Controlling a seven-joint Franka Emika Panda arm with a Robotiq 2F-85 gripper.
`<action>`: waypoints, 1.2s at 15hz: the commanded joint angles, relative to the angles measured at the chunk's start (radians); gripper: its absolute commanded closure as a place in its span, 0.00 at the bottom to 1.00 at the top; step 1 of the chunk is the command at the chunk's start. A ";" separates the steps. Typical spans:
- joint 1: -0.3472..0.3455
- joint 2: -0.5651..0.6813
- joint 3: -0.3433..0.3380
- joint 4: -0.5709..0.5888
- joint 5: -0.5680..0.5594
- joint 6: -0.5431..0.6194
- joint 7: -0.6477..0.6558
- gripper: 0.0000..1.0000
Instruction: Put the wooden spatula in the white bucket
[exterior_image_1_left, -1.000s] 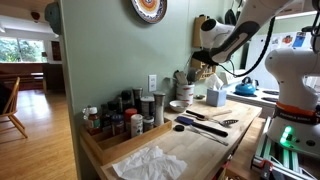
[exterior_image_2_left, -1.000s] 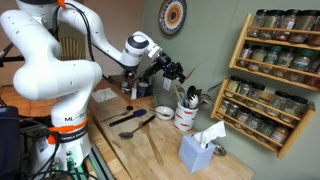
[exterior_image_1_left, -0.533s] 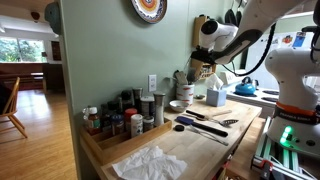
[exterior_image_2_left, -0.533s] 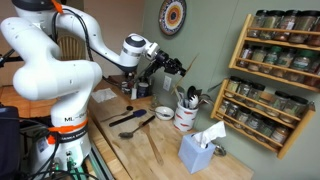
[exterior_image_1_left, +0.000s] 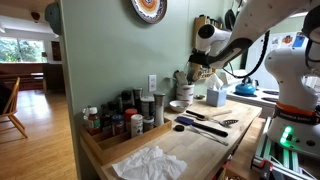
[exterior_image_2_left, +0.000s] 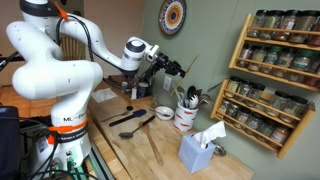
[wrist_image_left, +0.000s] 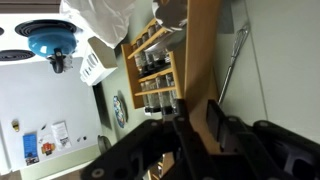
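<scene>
My gripper (exterior_image_2_left: 172, 69) is shut on the wooden spatula (exterior_image_2_left: 189, 63) and holds it in the air, above and a little to the side of the white bucket (exterior_image_2_left: 186, 118). The spatula's free end points up toward the green wall. The bucket stands on the wooden counter with several dark utensils in it. In the wrist view the spatula (wrist_image_left: 198, 55) runs as a broad tan strip between the fingers (wrist_image_left: 200, 125). The gripper (exterior_image_1_left: 204, 68) hangs just above the bucket (exterior_image_1_left: 185, 93) near the wall.
A low white bowl (exterior_image_2_left: 164, 113) sits beside the bucket. Black-handled utensils and a wooden one (exterior_image_2_left: 151, 146) lie on the counter. A white-and-blue box (exterior_image_2_left: 197, 151) stands near the front. A spice rack (exterior_image_2_left: 272, 75) hangs on the wall, and spice jars (exterior_image_1_left: 125, 122) stand in a tray.
The gripper has risen slightly with the wooden spatula, and the spatula's free end has tipped higher toward the wall.
</scene>
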 joint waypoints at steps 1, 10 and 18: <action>-0.090 0.118 0.115 0.019 0.113 0.088 -0.084 0.94; -0.261 0.259 0.253 0.056 0.353 0.346 -0.223 0.94; -0.387 0.215 0.380 0.072 0.534 0.605 -0.349 0.94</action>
